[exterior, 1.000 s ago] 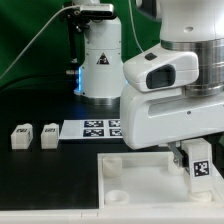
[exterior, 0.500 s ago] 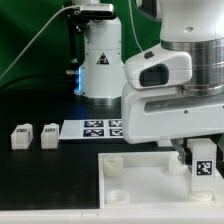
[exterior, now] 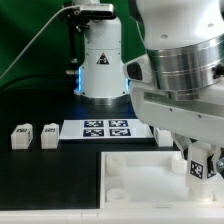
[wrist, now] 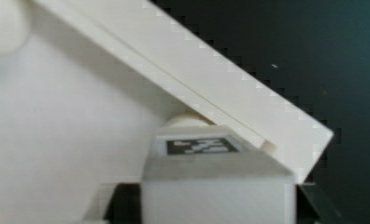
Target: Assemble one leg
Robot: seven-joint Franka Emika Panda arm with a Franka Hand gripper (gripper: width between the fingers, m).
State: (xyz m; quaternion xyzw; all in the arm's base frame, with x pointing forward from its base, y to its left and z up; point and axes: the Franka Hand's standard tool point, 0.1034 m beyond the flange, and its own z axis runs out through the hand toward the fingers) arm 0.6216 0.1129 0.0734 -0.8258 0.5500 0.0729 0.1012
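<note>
My gripper (exterior: 199,170) is shut on a leg (exterior: 197,165), a small white post with a black-and-white marker tag, and holds it upright over the right part of the large white square panel (exterior: 135,185). In the wrist view the leg (wrist: 208,170) fills the space between the dark fingers (wrist: 125,205), with its tagged end next to the panel's raised edge (wrist: 200,80). Two more white legs (exterior: 22,135) (exterior: 49,135) lie on the black table at the exterior view's left.
The marker board (exterior: 105,129) lies on the table behind the panel. A white robot arm (exterior: 100,60) stands at the back. A round socket (exterior: 115,166) shows at the panel's near-left corner. My arm's bulky housing (exterior: 185,75) fills the upper right.
The arm's wrist has turned, so its housing now sits at a different angle. The held leg stays over the panel's right part.
</note>
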